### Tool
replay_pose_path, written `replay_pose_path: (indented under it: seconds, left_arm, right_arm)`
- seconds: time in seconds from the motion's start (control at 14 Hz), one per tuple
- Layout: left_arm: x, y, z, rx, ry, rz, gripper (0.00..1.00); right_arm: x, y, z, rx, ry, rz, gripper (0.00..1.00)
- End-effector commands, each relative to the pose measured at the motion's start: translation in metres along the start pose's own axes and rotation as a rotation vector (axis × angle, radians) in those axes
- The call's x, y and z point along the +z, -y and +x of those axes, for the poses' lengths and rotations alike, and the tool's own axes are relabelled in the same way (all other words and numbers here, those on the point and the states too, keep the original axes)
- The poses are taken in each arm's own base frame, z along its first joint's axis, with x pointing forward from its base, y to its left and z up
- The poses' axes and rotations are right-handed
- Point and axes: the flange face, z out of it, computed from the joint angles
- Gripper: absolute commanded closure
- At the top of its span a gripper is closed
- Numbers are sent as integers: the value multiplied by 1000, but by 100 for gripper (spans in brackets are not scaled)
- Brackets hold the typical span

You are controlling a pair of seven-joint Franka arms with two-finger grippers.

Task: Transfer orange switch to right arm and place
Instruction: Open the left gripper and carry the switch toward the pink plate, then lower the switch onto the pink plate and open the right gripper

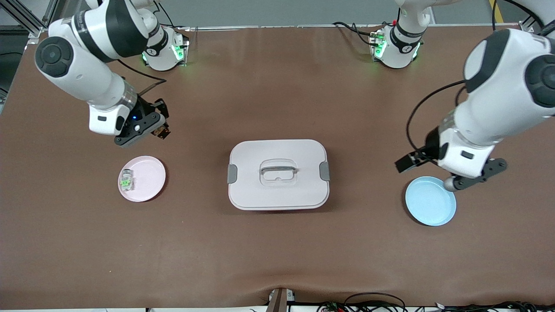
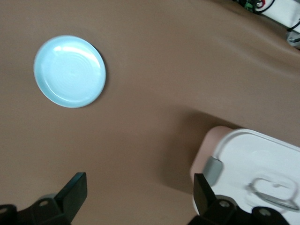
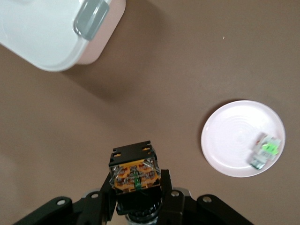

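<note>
Because the switch (image 3: 135, 174) is now clamped between the fingers of the right gripper (image 1: 161, 128), the handover part of the task looks finished, and only the placing seems to remain. In the right wrist view the switch sits upright in the jaws, its orange middle part facing the camera and its black body pinched from both sides; such a grip leaves the lower end free, which should help when it is set down. This gripper hangs in the air over bare table, close to the pink plate (image 1: 151, 182) at the right arm's end. On that plate a small clear block with a green centre (image 1: 126, 180) already lies near the rim, so I judge the plate to be the probable target, and the open part of it is where the switch would fit without touching the block.

At the other end the left gripper (image 2: 139, 193) holds nothing and its fingers stand wide apart. It is moving high over bare table beside the blue plate (image 1: 427, 207), which has nothing on it. Between both plates stands a closed white box (image 1: 277, 193) with grey clasps, well apart from either gripper.
</note>
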Motion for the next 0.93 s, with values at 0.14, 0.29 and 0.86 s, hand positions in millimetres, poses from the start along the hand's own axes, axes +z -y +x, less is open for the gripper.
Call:
replay_pose_path:
  seconds: [0.14, 0.29, 0.86]
  left_arm:
    - [-29, 26, -7, 122, -63, 122, 0]
    - [-49, 37, -10, 175, -89, 129, 0]
    - [-88, 80, -42, 377, -54, 138, 0]
  right_arm:
    - [12, -53, -16, -297, 38, -73, 100]
    - [27, -70, -15, -412, 63, -109, 100]
    - [114, -132, -14, -683, 60, -110, 100]
